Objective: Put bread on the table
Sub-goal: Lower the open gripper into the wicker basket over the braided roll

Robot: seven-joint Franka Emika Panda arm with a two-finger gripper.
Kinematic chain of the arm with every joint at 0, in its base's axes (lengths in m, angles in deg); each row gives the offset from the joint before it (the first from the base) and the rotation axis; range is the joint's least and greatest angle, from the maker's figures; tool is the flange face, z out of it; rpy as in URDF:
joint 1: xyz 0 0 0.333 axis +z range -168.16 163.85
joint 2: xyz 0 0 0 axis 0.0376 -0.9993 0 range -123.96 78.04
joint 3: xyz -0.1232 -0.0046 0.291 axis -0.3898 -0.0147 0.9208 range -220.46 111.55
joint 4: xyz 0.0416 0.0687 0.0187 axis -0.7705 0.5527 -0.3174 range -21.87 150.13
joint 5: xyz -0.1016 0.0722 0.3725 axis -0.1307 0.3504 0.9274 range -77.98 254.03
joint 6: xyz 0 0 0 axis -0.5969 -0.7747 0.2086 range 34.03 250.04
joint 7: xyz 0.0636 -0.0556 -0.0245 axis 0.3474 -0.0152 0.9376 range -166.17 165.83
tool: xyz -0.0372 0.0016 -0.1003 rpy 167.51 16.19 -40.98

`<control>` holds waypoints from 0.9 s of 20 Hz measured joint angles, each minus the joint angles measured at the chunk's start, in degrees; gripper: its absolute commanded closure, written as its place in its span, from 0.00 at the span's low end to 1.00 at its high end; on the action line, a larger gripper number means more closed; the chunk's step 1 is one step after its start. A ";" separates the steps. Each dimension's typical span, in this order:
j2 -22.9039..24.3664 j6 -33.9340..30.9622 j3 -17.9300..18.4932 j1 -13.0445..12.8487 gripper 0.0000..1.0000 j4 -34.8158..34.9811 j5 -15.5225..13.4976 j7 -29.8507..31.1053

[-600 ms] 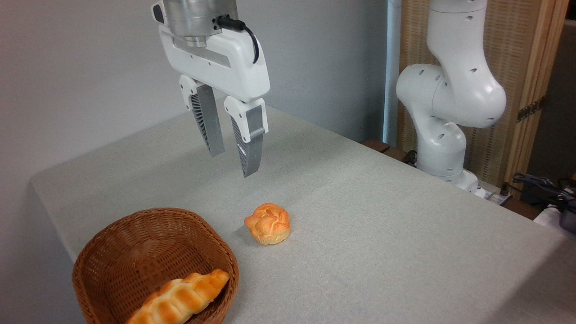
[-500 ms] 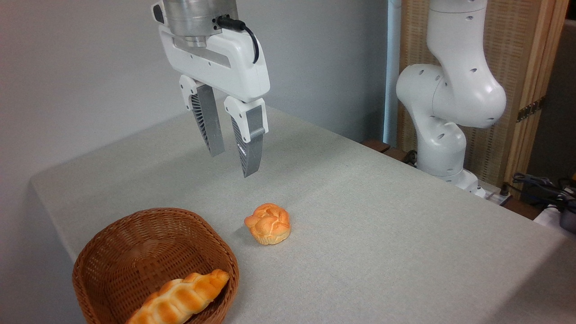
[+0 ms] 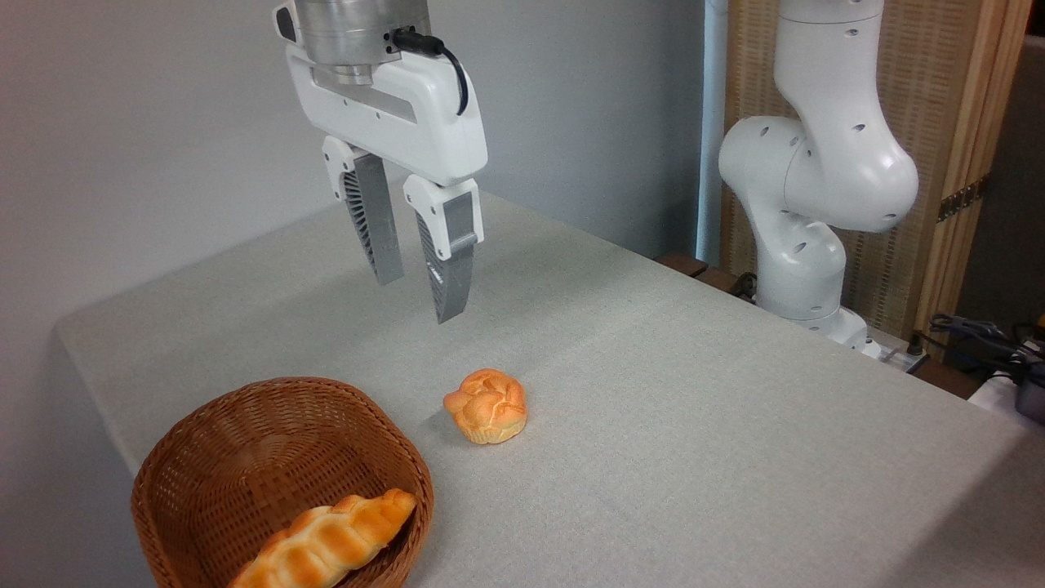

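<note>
One bread (image 3: 326,545), one round bun (image 3: 487,405) and one wicker basket (image 3: 245,457) were on the counter (image 3: 694,392), along with a single pincer (image 3: 418,296). The bread (a long braided loaf) lay inside the basket near the counter's front-left corner, its long axis running diagonally, one tapered end resting up on the basket's rim toward the bun and the other cut off by the frame's bottom edge. The pincer hung above the counter well clear of everything, its fingers fully open and holding nothing.
</note>
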 measured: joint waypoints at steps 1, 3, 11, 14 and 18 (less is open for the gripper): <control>-0.24 1.23 -0.10 -0.10 0.00 0.01 0.00 0.00; -1.65 5.73 -0.50 -0.39 0.00 0.04 0.00 0.00; -10.41 19.01 -1.68 -0.59 0.00 0.15 0.00 0.00; -12.71 19.14 -1.68 -0.56 0.00 0.15 0.01 0.00; -16.66 23.11 -1.70 -0.57 0.00 0.17 0.01 -0.02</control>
